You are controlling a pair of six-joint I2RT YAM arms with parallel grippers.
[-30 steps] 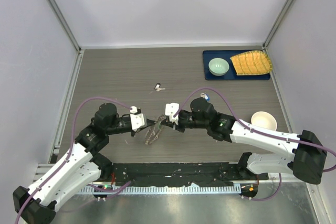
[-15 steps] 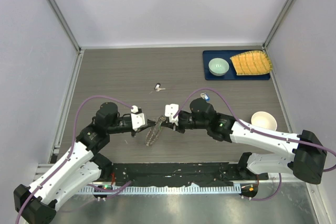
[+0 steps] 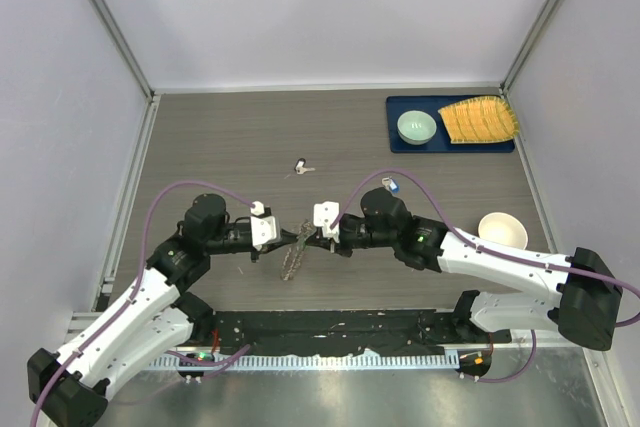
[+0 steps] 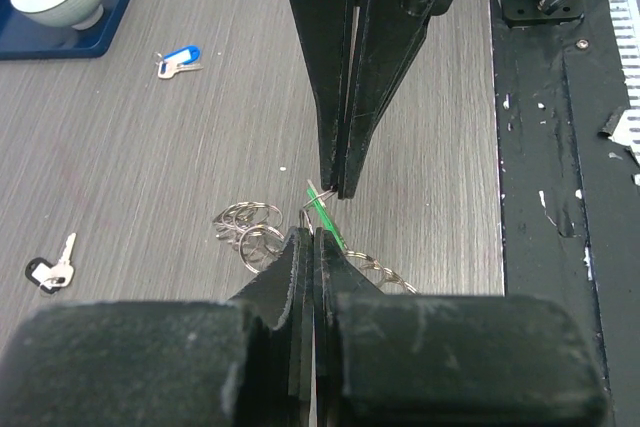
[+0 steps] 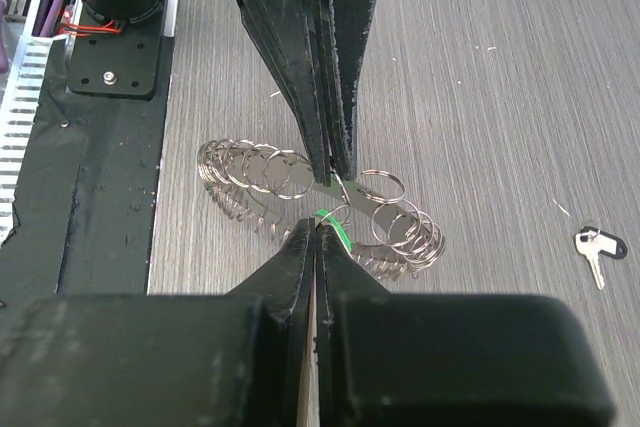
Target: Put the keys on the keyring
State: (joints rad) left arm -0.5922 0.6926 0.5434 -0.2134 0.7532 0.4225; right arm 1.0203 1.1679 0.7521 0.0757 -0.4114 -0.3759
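The keyring [image 3: 291, 259] is a thin metal ring strung with many small split rings [image 5: 262, 175]. It hangs low between both arms near the table's front. My left gripper [image 3: 287, 236] is shut on the keyring's rim [image 4: 248, 232]. My right gripper [image 3: 309, 237] faces it tip to tip, shut on the green key [image 5: 336, 231]. That key shows as a thin green strip [image 4: 326, 218] between the two sets of tips. The blue key [image 3: 392, 185] lies on the table behind the right arm and also appears in the left wrist view [image 4: 180, 58].
A small key with a white and black head [image 3: 301, 165] lies mid-table and shows in the right wrist view [image 5: 597, 247]. A blue tray [image 3: 450, 146] at the back right holds a green bowl [image 3: 416, 127] and a yellow ribbed item [image 3: 480, 119]. A white bowl [image 3: 502, 230] stands right.
Almost nothing has changed. The right gripper has barely moved, and both stay shut with the keyring hanging between them.
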